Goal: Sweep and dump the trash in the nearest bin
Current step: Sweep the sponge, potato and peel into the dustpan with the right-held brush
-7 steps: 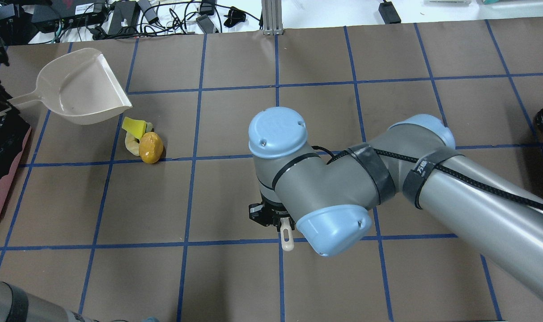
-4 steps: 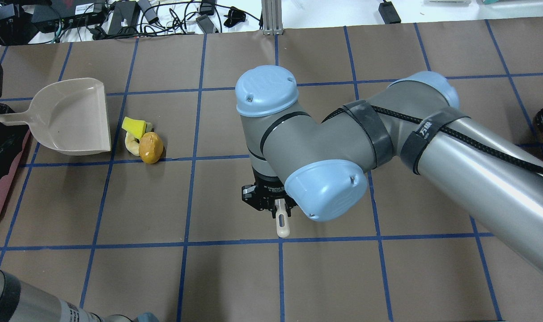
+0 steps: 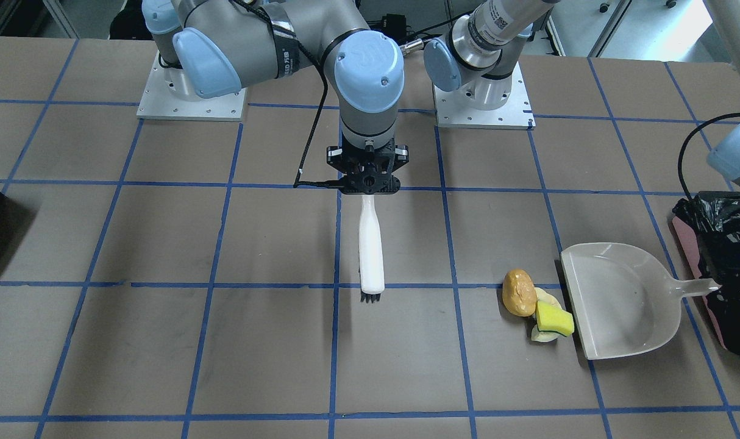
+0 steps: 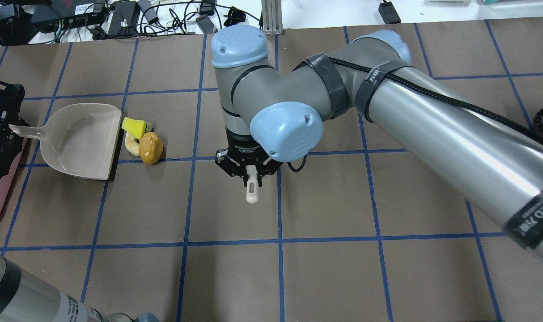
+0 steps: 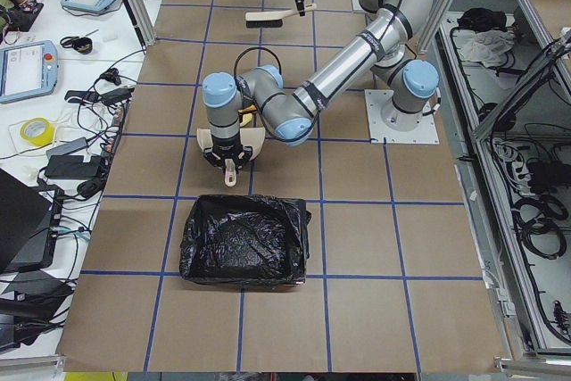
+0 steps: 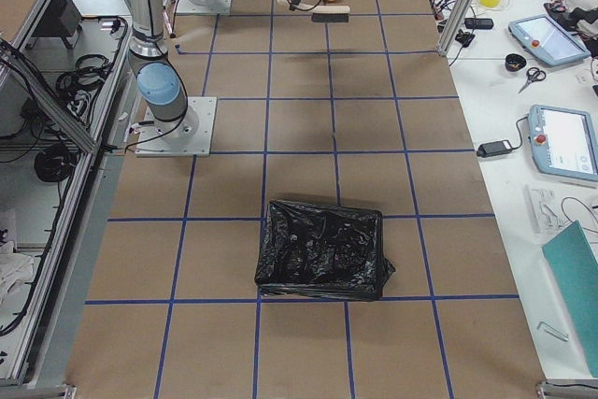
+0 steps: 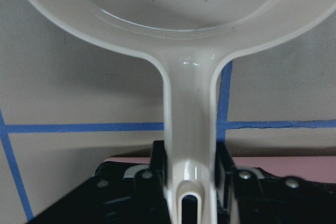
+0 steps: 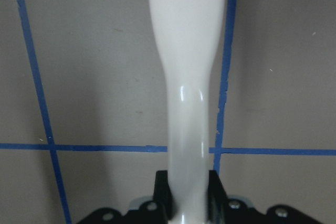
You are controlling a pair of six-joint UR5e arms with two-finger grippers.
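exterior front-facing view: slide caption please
Right end effector grips a white brush; the dustpan sits beside the trash, by the bin.

Overhead, the right arm (image 4: pixel 262 89) covers the brush (image 4: pixel 252 190) head. The bin (image 4: pixel 1 143) at the worktop (image 4: pixel 343 201)'s left edge is cropped. The sponge (image 3: pixel 555 319) hides most of the cream piece (image 3: pixel 542 335).

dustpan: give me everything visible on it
The dustpan is beige, glossy plastic by the look: a shallow scoop with a raised rim, a flat open lip and a slotted handle. Empty but for a few dark specks. The left gripper is shut on the handle, by the bin edge. The lip faces the trash, close beside it; whether they touch is unclear.
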